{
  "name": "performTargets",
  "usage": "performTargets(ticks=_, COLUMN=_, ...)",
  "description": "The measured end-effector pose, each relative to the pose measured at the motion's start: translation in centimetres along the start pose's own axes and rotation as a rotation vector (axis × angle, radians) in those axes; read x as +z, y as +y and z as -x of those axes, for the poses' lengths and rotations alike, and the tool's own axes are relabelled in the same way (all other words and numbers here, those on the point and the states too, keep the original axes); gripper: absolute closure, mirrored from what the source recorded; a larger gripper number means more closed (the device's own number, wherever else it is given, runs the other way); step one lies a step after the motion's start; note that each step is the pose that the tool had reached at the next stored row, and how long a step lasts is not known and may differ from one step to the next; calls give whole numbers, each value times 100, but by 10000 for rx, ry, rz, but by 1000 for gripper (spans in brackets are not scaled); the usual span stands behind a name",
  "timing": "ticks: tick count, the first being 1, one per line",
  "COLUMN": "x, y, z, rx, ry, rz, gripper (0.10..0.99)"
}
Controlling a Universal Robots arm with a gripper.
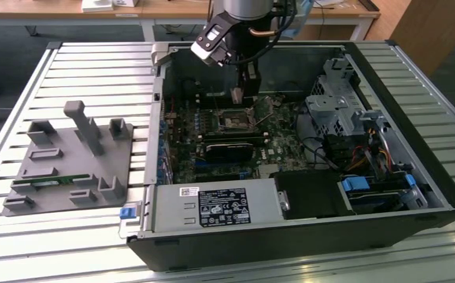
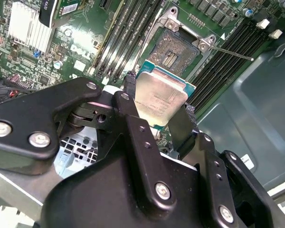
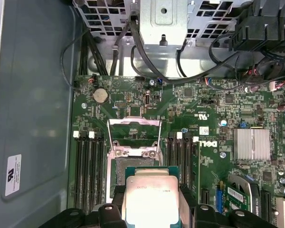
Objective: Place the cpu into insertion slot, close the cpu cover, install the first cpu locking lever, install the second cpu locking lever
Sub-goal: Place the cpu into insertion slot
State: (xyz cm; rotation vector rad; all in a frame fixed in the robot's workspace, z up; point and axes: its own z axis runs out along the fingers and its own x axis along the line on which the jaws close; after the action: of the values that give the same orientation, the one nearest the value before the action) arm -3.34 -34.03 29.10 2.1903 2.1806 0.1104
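Note:
My gripper (image 1: pixel 241 93) hangs inside the open computer case, just above the insertion slot (image 1: pixel 235 119). It is shut on the cpu (image 2: pixel 159 102), a pale silvery square chip pinched by its edges between two black fingers (image 2: pixel 131 97). In both wrist views the cpu (image 3: pixel 152 197) hovers over the near side of the insertion slot (image 2: pixel 173 52), whose dark contact field lies uncovered. The cpu cover (image 3: pixel 134 135), a silver frame with a square window, stands flipped open beyond the slot. A thin locking lever (image 2: pixel 232 53) sticks out sideways from the socket corner.
Long black memory slots (image 3: pixel 88 171) flank the socket. A black card with a grille (image 1: pixel 231 147) lies nearer the case front, a drive cage (image 1: pixel 333 112) to the exterior view's right, a power supply (image 1: pixel 211 206) in front. A grey fixture tray (image 1: pixel 62 159) sits outside the case.

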Motion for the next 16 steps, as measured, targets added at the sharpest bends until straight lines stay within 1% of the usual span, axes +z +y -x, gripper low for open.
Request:
performTargets(ticks=7, x=27, y=-2, z=-1, rx=1, ry=-1, rz=0, gripper=557)
performTargets(ticks=11, x=66, y=-6, z=-11, rx=136, ry=-11, rz=2, gripper=557)
performTargets(ticks=16, x=111, y=-10, z=-12, rx=147, ry=-13, rz=2, gripper=557)
